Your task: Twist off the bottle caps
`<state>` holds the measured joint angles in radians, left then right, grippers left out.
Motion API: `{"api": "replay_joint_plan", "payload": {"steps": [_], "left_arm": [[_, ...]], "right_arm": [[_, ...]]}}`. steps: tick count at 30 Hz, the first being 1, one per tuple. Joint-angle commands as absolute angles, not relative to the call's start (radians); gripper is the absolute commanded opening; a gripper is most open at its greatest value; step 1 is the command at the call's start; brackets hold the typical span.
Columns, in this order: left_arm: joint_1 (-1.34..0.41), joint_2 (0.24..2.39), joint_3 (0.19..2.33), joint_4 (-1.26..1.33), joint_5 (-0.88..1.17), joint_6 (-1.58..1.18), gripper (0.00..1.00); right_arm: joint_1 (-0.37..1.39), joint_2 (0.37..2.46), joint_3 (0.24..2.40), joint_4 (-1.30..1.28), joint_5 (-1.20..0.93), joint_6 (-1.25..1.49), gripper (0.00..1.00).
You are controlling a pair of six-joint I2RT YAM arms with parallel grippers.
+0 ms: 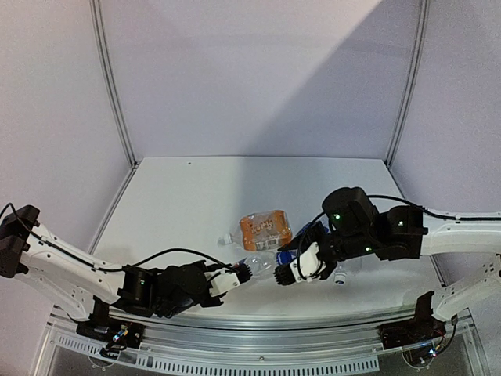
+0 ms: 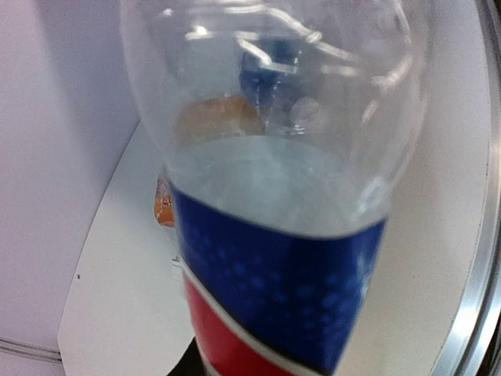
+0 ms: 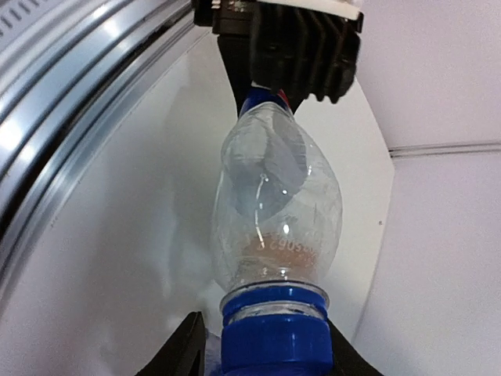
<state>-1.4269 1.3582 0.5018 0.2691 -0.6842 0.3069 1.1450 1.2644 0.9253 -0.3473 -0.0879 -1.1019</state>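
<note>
We note the left hand (image 1: 244,272) clamped tight on the base of the Pepsi bottle (image 1: 262,265), held tilted, cap end up, over the counter's (image 1: 180,204) near edge. The right hand (image 1: 283,274) straddles its blue cap (image 3: 275,337); it is opening, not gripping. The cap sits on the neck. The orange bottle (image 1: 264,229) lies behind, seemingly capped. We judge most of the work is ahead.
</note>
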Motion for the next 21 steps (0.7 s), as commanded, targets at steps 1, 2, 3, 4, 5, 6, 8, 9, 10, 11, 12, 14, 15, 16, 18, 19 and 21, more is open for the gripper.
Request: {"api": "replay_joint_plan", "payload": {"steps": [1, 2, 3, 4, 5, 6, 8, 9, 10, 11, 12, 14, 15, 16, 18, 19, 21], "left_arm": [[-1.431, 1.348, 0.518, 0.341, -0.704, 0.277, 0.00], [-1.431, 1.348, 0.520, 0.341, -0.704, 0.277, 0.00], [-1.431, 1.348, 0.518, 0.341, -0.704, 0.275, 0.00], [-1.432, 1.348, 0.518, 0.341, -0.705, 0.275, 0.00], [-1.431, 1.349, 0.519, 0.339, -0.707, 0.276, 0.00], [-1.431, 1.348, 0.519, 0.339, -0.707, 0.275, 0.00], [-1.431, 1.347, 0.519, 0.338, -0.709, 0.273, 0.00], [-1.431, 1.347, 0.520, 0.338, -0.709, 0.274, 0.00], [-1.432, 1.347, 0.521, 0.338, -0.709, 0.273, 0.00], [-1.431, 1.347, 0.521, 0.336, -0.709, 0.273, 0.00], [-1.431, 1.347, 0.521, 0.336, -0.709, 0.273, 0.00], [-1.431, 1.347, 0.521, 0.334, -0.713, 0.273, 0.00], [-1.431, 1.347, 0.522, 0.333, -0.715, 0.274, 0.00], [-1.431, 1.347, 0.521, 0.332, -0.719, 0.274, 0.00], [-1.431, 1.348, 0.522, 0.331, -0.726, 0.273, 0.00], [-1.431, 1.348, 0.522, 0.331, -0.730, 0.274, 0.00], [-1.431, 1.350, 0.523, 0.331, -0.732, 0.277, 0.00]], "right_arm": [[1.196, 1.252, 0.901, -0.291, 0.038, -1.382, 0.47], [1.199, 1.227, 0.898, -0.299, 0.029, -1.360, 0.51], [1.203, 1.204, 0.896, -0.313, 0.025, -1.346, 0.55], [1.209, 1.186, 0.898, -0.336, 0.021, -1.326, 0.60], [1.214, 1.156, 0.905, -0.373, 0.015, -1.308, 0.68], [1.220, 1.131, 0.916, -0.420, 0.011, -1.268, 0.77], [1.228, 1.093, 0.943, -0.470, -0.069, -1.194, 0.89], [1.228, 1.059, 0.951, -0.481, -0.111, -1.126, 0.98], [1.227, 1.031, 0.953, -0.468, -0.149, -1.085, 0.99], [1.229, 1.009, 0.948, -0.430, -0.172, -1.016, 0.99], [1.229, 0.975, 0.941, -0.389, -0.186, -0.950, 0.99], [1.229, 0.933, 0.932, -0.276, -0.158, -0.706, 0.99], [1.228, 0.921, 0.941, -0.244, -0.103, -0.592, 0.99], [1.227, 0.917, 0.973, -0.249, 0.001, -0.381, 0.99], [1.197, 0.946, 1.119, -0.408, 0.197, -0.063, 0.99], [1.168, 1.003, 1.207, -0.522, 0.192, 0.039, 0.99], [1.133, 1.105, 1.335, -0.734, 0.201, 0.214, 0.99]]}}
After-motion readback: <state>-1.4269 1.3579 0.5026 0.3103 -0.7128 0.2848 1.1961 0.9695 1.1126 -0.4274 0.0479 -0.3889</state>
